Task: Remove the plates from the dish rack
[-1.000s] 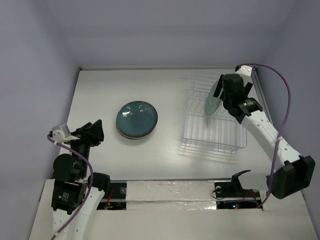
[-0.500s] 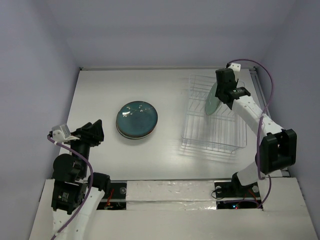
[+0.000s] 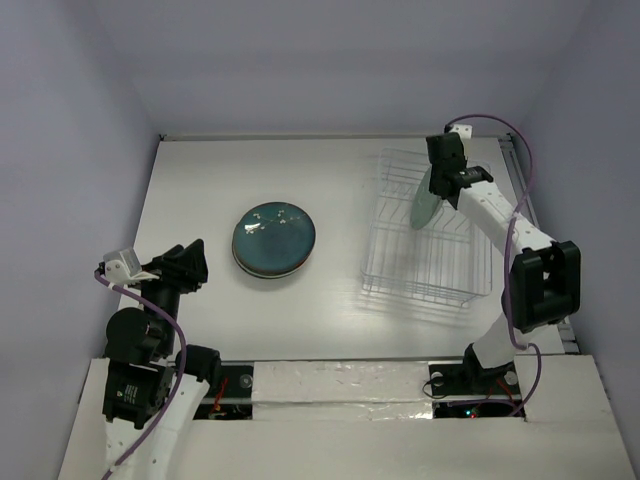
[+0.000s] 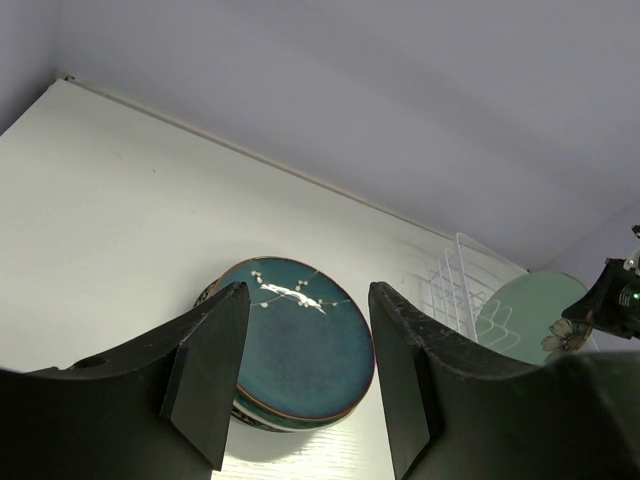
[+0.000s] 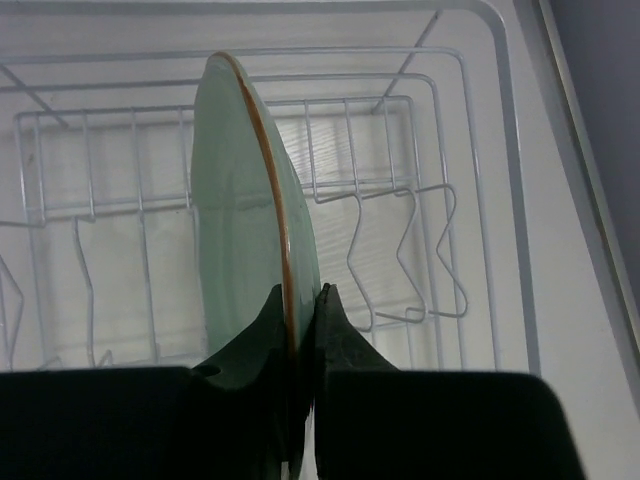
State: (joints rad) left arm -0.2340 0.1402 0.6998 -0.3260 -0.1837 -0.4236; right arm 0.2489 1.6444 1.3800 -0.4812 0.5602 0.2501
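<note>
Since the earlier frame, the right arm had drawn its elbow in toward the dish rack and stood more upright. The right gripper (image 5: 297,300) had shifted slightly along the pale mint green plate (image 5: 235,220) and closed from a spread stance. The jaws were found pinched narrowly on that plate's rim, one finger on each face, as seen in the right wrist view. The plate stood on edge in the far part of the dish rack (image 3: 430,270), between the wire dividers, with its thin brown rim line toward the camera. The rack held no other plate that could be seen.

The left gripper (image 4: 305,300) was unchanged, raised near the left arm's base, its jaws moderately apart and holding nothing. A stack of plates (image 3: 274,238) lay flat on the table, well apart from the rack to its left. The dark teal plate (image 4: 300,340) was on top, face up. The number of plates beneath could not be determined.
</note>
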